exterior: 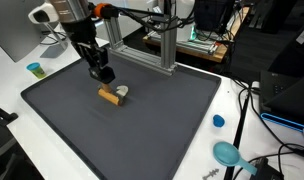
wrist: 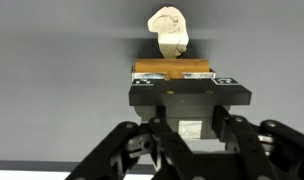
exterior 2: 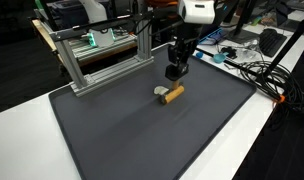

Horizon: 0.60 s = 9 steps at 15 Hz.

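Mat (exterior: 82, 120) of dark grey covers most of the white worktop (exterior: 12, 85), giving small things a soft place to lie. Near the worktop's left edge in an exterior view stands a small yellow-green tub with a blue lid (exterior: 34, 69), well apart from the rest. Further right, toward the mat's far edge, the gripper (exterior: 105, 76) holds a short wooden block (exterior: 111, 97), with a pale crumpled lump (exterior: 122, 92) close by. The wrist view shows the block (wrist: 172, 70) between the fingers, held; the jaws stand about half open. An aluminium frame (exterior: 142, 45) lines the far edge; a blue lump and a blue scoop sit near the right edge.
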Motion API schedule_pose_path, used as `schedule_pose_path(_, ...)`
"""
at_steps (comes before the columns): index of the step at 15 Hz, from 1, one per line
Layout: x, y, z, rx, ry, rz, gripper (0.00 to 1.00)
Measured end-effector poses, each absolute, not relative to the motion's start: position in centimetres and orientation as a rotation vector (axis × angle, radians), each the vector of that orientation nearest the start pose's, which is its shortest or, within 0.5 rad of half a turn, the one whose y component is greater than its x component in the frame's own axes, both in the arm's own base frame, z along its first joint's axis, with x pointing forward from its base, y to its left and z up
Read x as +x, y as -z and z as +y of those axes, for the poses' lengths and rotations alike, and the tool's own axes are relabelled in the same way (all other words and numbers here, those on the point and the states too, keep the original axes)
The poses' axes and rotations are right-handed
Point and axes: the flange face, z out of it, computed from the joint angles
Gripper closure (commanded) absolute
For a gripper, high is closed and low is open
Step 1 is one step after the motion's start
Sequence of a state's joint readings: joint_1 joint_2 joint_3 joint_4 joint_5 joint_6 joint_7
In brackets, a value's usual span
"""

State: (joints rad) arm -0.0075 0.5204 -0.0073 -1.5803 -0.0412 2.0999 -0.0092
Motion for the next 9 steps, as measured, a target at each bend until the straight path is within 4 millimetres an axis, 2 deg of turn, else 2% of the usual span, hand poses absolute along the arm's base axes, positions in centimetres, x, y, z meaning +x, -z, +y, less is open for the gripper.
schedule_pose_path(4, 67.8, -37.3, -0.7, -3.18, 0.053, 0.012, 0.79)
schedule_pose_path(6, 67.2, -37.4, -0.8, -3.181, 0.028, 0.037, 0.79)
schedule_pose_path(9, 66.8, -35.8, -1.5, -3.184, -0.019, 0.08, 0.79)
